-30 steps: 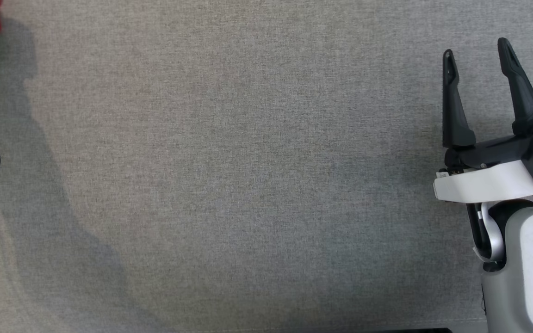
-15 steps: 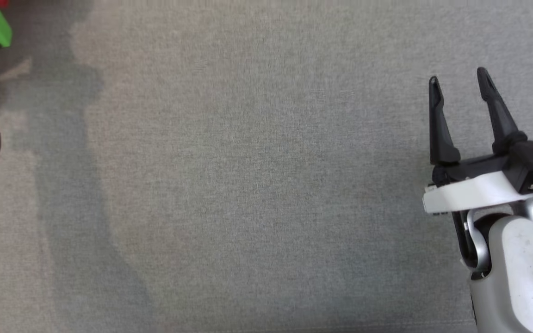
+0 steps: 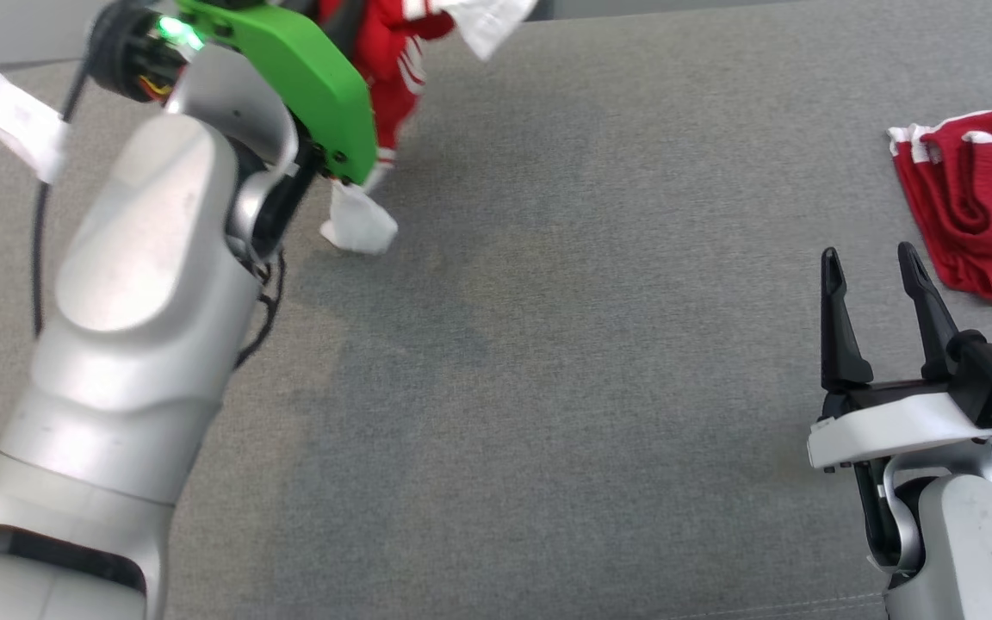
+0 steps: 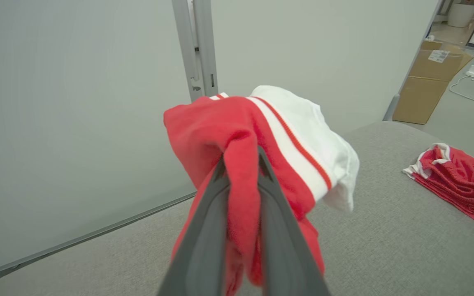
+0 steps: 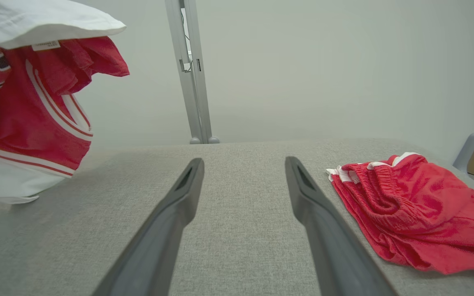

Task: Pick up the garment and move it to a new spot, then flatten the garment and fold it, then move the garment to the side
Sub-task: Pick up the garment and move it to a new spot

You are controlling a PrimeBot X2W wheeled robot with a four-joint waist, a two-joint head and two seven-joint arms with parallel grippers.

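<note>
A red and white garment (image 4: 278,135) hangs bunched from my left gripper (image 4: 240,158), whose jaws are shut on a red fold of it. In the head view the garment (image 3: 393,52) dangles at the top left behind the green wrist housing (image 3: 306,77), and its white lower tip (image 3: 358,226) hangs above the grey table (image 3: 591,344). The right wrist view shows the garment (image 5: 23,111) lifted at the left. My right gripper (image 3: 868,254) stands open at the lower right, nothing between its fingers (image 5: 179,205), hovering low over the table.
A second red garment with white trim (image 3: 978,215) lies crumpled at the table's right, just beyond my right gripper. A pale wall with a metal post (image 5: 187,74) backs the table. A cardboard box (image 4: 426,86) stands on the floor beyond the table's right end.
The head camera has swung, so the whole picture has shifted. My left arm now stands at the left with the garment lifted in its gripper. The right gripper stays open.
</note>
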